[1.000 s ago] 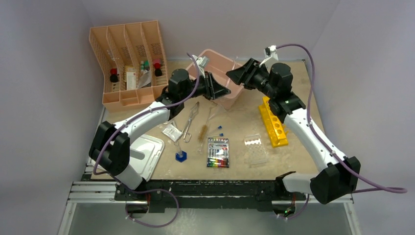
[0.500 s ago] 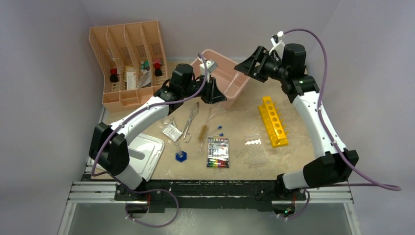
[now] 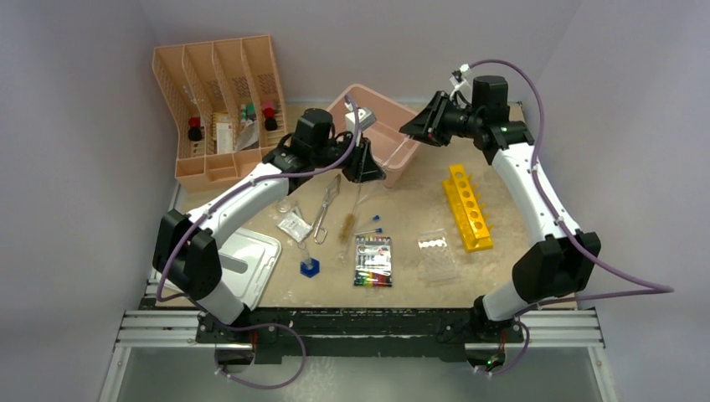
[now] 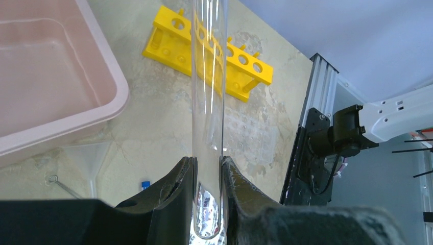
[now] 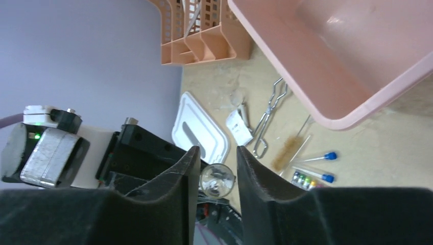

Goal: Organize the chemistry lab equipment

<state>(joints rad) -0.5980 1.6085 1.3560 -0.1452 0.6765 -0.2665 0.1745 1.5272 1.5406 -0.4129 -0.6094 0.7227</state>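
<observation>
Your left fingers [image 3: 368, 165] are clamped on the rounded bottom end of a clear glass tube [image 4: 208, 76]. In the left wrist view the tube runs straight up out of the frame, so you cannot see its mouth there. From overhead it is only a faint streak over the near corner of the pink bin [image 3: 393, 126], pointing toward your right fingers [image 3: 410, 132]. In the right wrist view you look straight down the tube's open mouth [image 5: 217, 179]. It fills the gap between the two parted fingers [image 5: 190, 173], and you cannot tell from any view whether they press on the glass or just stand to either side of it. The rest lies on the table below the left arm: metal tongs [image 3: 325, 208], the brown brush [image 3: 346, 226] just beside them, and two blue-capped tubes [image 3: 374, 230] to the right of the brush. A small packet [image 3: 294, 224] lies left of the tongs, its contents unreadable, and a blue-based cylinder [image 3: 309, 266] stands nearer the bases. The clear rack [image 3: 435, 255] is hard to pick out against the table and lies next to a box of coloured markers [image 3: 373, 260]. The yellow rack [image 3: 469, 209] lies under the right arm. A clear funnel [image 4: 92, 153] shows best in the left wrist view, partly cut off by the fingers. The items in the peach organizer [image 3: 218, 109] at the far left are too small to name.
</observation>
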